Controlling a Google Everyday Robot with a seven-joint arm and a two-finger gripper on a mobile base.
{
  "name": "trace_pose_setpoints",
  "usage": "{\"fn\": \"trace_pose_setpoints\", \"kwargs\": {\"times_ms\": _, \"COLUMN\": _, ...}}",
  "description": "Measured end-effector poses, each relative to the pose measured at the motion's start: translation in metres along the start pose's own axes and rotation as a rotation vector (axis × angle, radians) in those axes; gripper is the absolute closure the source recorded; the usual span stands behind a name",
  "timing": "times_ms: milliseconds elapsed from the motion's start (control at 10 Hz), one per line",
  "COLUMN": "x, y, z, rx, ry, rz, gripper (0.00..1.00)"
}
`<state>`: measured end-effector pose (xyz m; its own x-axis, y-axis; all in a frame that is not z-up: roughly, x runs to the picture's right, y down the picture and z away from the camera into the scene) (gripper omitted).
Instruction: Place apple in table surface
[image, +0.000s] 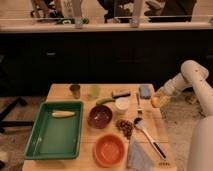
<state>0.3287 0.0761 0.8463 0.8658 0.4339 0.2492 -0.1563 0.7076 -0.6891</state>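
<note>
Right now, from my remote seat: the gripper is at the right edge of the table surface, near the far corner, at the end of the white arm that reaches in from the right. Its fingers are closed, with the apple a small yellow-orange lump at the tip. The apple sits level with the table's right edge; I cannot tell whether it touches the wood.

Nearest neighbours on the tabletop: a blue sponge just left of the gripper, and a fork beside that. A white cup stands further left, with a dark flat bar behind it and a green vegetable lying at its left.

Back row: a metal cup and a pale green cup, side by side, apart.

Middle: a dark bowl; a grape cluster to its right; a spoon lying diagonally toward the near right corner.

Near edge: an orange bowl and a grey cloth beside it.

Left side: a green tray holding one pale yellow, elongated item near its far end.
</note>
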Motion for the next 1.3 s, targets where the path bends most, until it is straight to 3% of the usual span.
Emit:
{"fn": "trace_pose_setpoints", "kwargs": {"times_ms": 800, "x": 0.007, "y": 0.032, "z": -0.020, "rx": -0.009, "ry": -0.011, "rz": -0.022, "gripper": 1.00}}
{"fn": "trace_pose_setpoints", "kwargs": {"times_ms": 1300, "x": 0.004, "y": 0.032, "z": -0.020, "rx": -0.012, "ry": -0.014, "rz": -0.026, "gripper": 1.00}}
